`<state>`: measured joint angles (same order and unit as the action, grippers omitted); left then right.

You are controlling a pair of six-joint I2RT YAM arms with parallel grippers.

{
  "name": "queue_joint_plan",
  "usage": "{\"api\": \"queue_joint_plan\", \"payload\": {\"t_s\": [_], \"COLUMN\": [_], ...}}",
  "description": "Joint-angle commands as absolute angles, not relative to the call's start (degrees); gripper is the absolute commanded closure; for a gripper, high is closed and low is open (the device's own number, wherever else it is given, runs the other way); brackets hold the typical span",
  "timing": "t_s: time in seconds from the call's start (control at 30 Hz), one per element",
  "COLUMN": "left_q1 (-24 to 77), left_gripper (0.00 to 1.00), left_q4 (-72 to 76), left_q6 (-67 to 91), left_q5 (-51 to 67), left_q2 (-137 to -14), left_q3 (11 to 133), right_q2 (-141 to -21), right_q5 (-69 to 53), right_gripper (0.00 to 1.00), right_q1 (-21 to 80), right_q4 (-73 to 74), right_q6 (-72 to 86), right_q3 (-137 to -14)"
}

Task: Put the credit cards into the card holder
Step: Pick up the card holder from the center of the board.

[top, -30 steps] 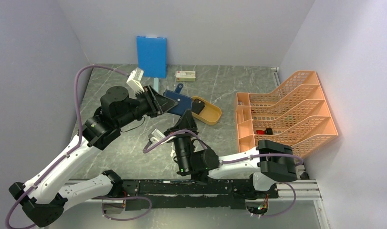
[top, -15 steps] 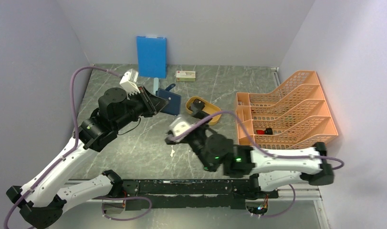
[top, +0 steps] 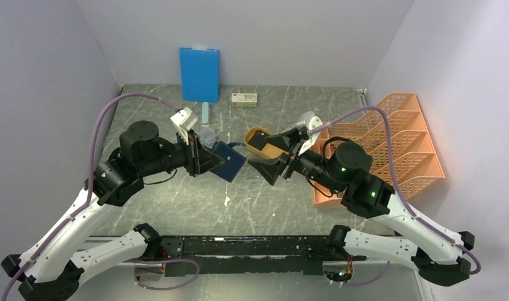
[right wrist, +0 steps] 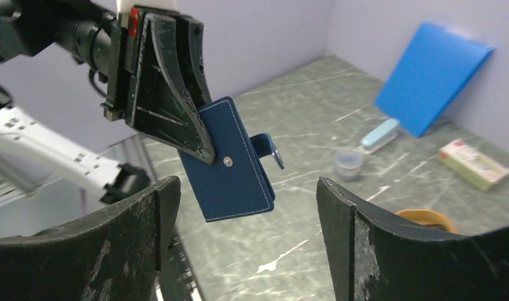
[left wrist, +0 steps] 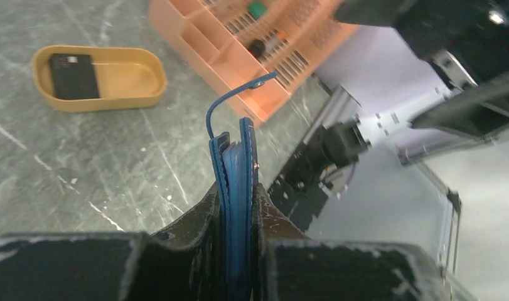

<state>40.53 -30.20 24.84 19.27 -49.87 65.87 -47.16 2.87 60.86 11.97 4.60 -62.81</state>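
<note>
The dark navy card holder [top: 231, 163] hangs above the table centre, its snap tab loose. My left gripper [top: 214, 159] is shut on its edge; in the left wrist view the card holder [left wrist: 236, 166] stands edge-on between the fingers of that gripper [left wrist: 236, 195]. My right gripper [top: 274, 165] is open with nothing in it, just right of the holder and facing it. In the right wrist view the card holder [right wrist: 231, 172] hangs a little beyond the open right gripper [right wrist: 246, 189]. One dark credit card [left wrist: 73, 75] lies in the yellow oval tray [left wrist: 142, 97].
The yellow tray [top: 255, 136] sits behind my right gripper. An orange file rack [top: 390, 141] fills the right side. At the back stand a bright blue board [top: 199, 73] and a small box [top: 245, 99]. A clear cup [top: 207, 135] and a light-blue object [top: 205, 113] are near my left arm.
My right arm turned its gripper near the table centre, and the gripper opened toward the holder. My left gripper tightened on the card holder and carried it nearer and lower.
</note>
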Motion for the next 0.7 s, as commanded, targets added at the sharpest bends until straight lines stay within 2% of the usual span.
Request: {"api": "queue_joint_plan", "payload": {"t_s": [0.0,0.2,0.5,0.67], "left_q1": [40.25,40.34,40.34,40.34], "left_gripper": [0.95,0.95,0.95,0.95], "left_q4": [-32.71,-31.75,-30.76,-30.23], "left_q6": [17.97,17.8,19.95,21.27], "left_q5": [33.51,37.89,37.95,37.23], "left_q2": [-47.46,-46.23,-48.68,-48.29], "left_q3": [68.08,68.84,70.48,69.7], "right_q2": [-47.75,-44.13,-44.8,-46.76], "right_q5": [-10.26,-13.16,-7.18,-6.68], "right_gripper": [0.18,0.21,0.44,0.46], "right_q1": [58.63,58.36,58.34,58.35], "right_q4": [11.09,10.1,14.44,15.27], "right_q6": [13.74,16.19,15.62,14.9], "right_q3": [-60.05,-58.4,-61.74,-63.46]}}
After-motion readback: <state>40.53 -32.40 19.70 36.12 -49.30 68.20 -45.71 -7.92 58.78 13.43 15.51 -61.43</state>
